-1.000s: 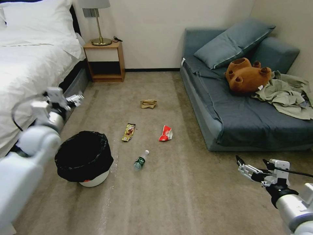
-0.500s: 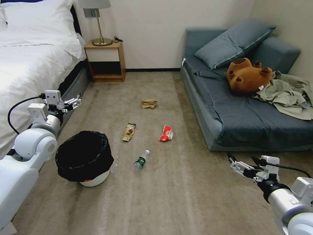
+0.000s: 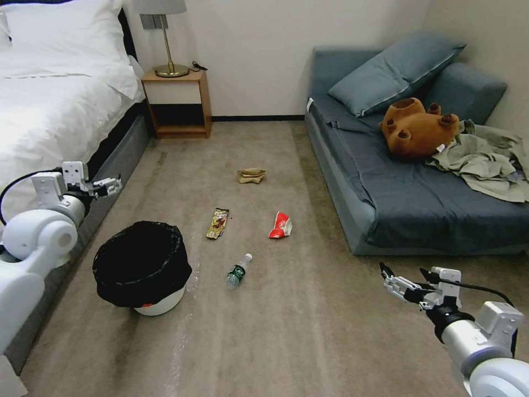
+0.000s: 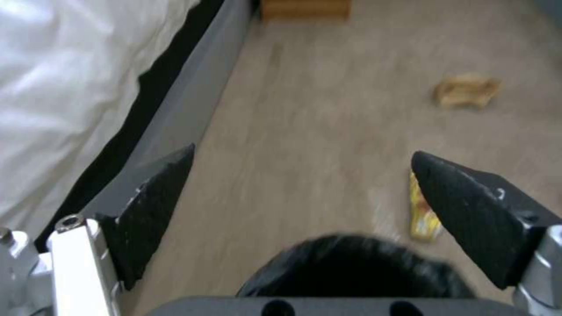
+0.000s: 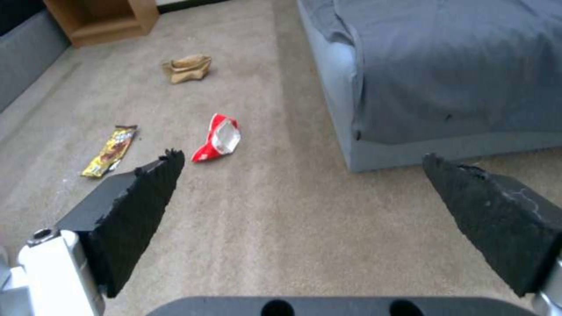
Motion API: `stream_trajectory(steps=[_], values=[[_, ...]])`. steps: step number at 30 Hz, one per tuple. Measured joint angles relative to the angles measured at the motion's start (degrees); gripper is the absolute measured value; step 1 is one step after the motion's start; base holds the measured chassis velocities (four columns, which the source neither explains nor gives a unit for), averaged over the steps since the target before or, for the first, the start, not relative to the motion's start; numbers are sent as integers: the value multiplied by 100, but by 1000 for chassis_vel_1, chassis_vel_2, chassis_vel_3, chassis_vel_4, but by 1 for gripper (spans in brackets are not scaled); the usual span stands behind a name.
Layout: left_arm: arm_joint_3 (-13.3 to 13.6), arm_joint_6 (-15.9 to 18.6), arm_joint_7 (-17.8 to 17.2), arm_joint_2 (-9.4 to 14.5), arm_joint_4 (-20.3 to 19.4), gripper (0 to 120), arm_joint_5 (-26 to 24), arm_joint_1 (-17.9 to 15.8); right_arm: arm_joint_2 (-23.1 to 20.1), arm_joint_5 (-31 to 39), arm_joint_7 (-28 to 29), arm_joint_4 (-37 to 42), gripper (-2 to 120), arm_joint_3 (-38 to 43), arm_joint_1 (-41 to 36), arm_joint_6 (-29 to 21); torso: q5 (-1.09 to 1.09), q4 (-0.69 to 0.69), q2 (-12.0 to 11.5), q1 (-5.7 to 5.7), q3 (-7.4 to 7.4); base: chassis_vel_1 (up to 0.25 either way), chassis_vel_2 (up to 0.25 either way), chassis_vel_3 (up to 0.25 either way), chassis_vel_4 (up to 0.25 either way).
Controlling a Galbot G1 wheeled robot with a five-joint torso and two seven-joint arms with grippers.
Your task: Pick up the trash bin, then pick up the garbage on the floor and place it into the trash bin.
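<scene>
Carpeted bedroom floor was noted. Left gripper [image 3: 113, 183], jaws spread, was held above and behind the black-lined round trash bin [image 3: 142, 267], ungrasped. Right gripper [image 3: 405, 281], spread, was empty; red-and-white snack packet [image 3: 280, 225] was seen ahead-left. Nothing binned.

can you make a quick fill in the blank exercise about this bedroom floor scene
1. The trash bin stands on the carpet lined with a ____ bag.
2. The piece of garbage nearest the nightstand is the tan paper ____.
3. The left gripper hovers beside the ____.
4. The right gripper is ____, holding nothing.

Missing words: black; bag; bed; open
</scene>
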Motion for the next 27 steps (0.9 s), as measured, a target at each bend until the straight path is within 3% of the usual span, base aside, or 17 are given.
stream_trajectory(steps=[2, 5, 9, 12, 18, 27], values=[[37, 372, -272, 73, 72, 99, -400, -111, 4, -22, 1, -59, 100, -58, 75, 1, -1, 0, 0, 0, 0, 0, 0, 0, 0], [109, 472, -513, 143, 291, 99, -822, -173, 16, -90, 1, -126, 100, -123, 139, 10, 0, 0, 0, 0, 0, 0, 0, 0, 0], [158, 476, -447, 157, 547, 100, -811, -169, 42, -185, 2, -197, 100, -196, 172, 40, -4, 0, 0, 0, 0, 0, 0, 0, 0], [260, 470, -189, 202, 930, 100, -566, -101, 117, -381, -1, -326, 100, -341, 227, 83, -2, 0, 0, 0, 0, 0, 0, 0, 0], [305, 455, -111, 148, 1195, 100, -485, -73, 221, -560, -11, -441, 100, -540, 320, 101, -1, 1, 0, 0, 0, 0, 0, 0, 0], [473, 431, 128, -248, 1506, 100, 246, 55, 379, -715, -29, -574, 100, -697, 418, 109, -2, 0, 0, 0, 0, 0, 0, 0, 0]])
